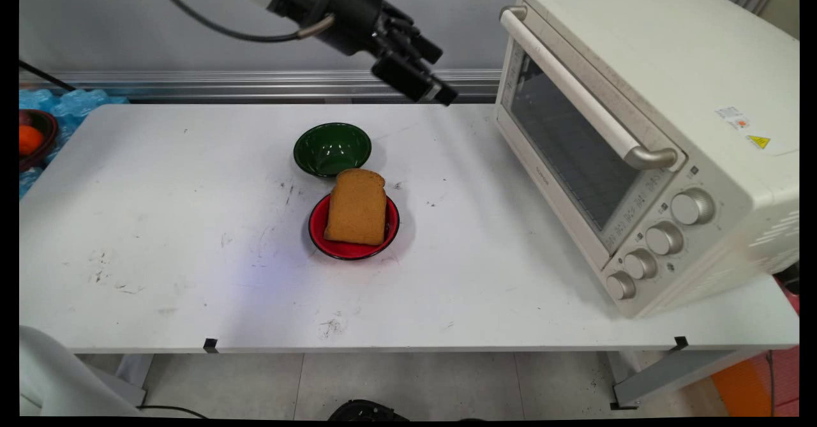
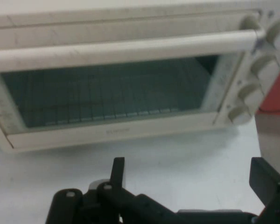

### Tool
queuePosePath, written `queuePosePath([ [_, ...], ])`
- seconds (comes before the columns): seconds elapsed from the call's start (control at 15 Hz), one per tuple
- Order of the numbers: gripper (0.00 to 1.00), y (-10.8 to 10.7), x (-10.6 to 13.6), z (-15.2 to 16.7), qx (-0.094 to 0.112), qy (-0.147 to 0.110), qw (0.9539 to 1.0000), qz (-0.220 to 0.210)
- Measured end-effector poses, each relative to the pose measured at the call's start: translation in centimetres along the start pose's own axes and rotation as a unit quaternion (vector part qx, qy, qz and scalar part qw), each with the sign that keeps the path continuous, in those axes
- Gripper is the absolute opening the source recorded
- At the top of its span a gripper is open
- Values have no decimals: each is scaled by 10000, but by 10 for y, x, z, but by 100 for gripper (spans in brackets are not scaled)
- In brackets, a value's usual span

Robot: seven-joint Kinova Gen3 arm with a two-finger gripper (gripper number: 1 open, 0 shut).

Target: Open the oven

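Main view, left to right: at the far left edge, off the desk (image 1: 159, 274), a dark bowl (image 1: 39, 138) with an orange fruit (image 1: 29, 140) in it sits on blue material. The white desk is scuffed with dark marks. Near its middle stands a green bowl (image 1: 332, 149), holding nothing. Just in front of it, nearly touching, is a red plate (image 1: 353, 248) with a slice of brown bread (image 1: 357, 207) lying on it; the far edge of the bread overhangs the plate's rim toward the green bowl.

Above and behind these, the black claw (image 1: 440, 94) hangs in the air at the end of the arm, tilted down and to the right, pointing toward the oven. It holds nothing and touches nothing.

On the right end of the desk stands a cream toaster oven (image 1: 644, 63), set at an angle. Its glass door (image 1: 568, 152) is closed, with a long bar handle (image 1: 587, 89) across the top and four knobs (image 1: 664, 238) in a column down the near side.

Hand view: the oven door fills the upper part, handle across it and a wire rack (image 2: 107, 100) visible behind the glass, knobs at the right. The two fingers (image 2: 117, 170) rise from the bottom edge, spread wide apart, with bare desk between them.
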Motion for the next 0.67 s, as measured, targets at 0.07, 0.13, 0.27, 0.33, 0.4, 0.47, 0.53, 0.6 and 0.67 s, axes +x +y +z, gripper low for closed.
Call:
queuePosePath([
  [0.07, 100, -1, 6, 3, 47, 24, 10000, -64],
  [0.13, 100, -2, 11, 7, 102, 46, 9998, -135],
  [0.27, 100, -4, 22, 13, 196, 72, 9995, -251],
  [0.33, 100, -5, 27, 17, 250, 80, 9992, -314],
  [0.4, 100, -6, 33, 21, 301, 88, 9988, -371],
  [0.47, 100, -7, 38, 24, 343, 88, 9986, -405],
  [0.53, 100, -8, 41, 26, 370, 86, 9984, -427],
  [0.6, 100, -9, 47, 30, 416, 73, 9981, -452],
  [0.67, 100, -10, 51, 33, 458, 60, 9978, -472],
])
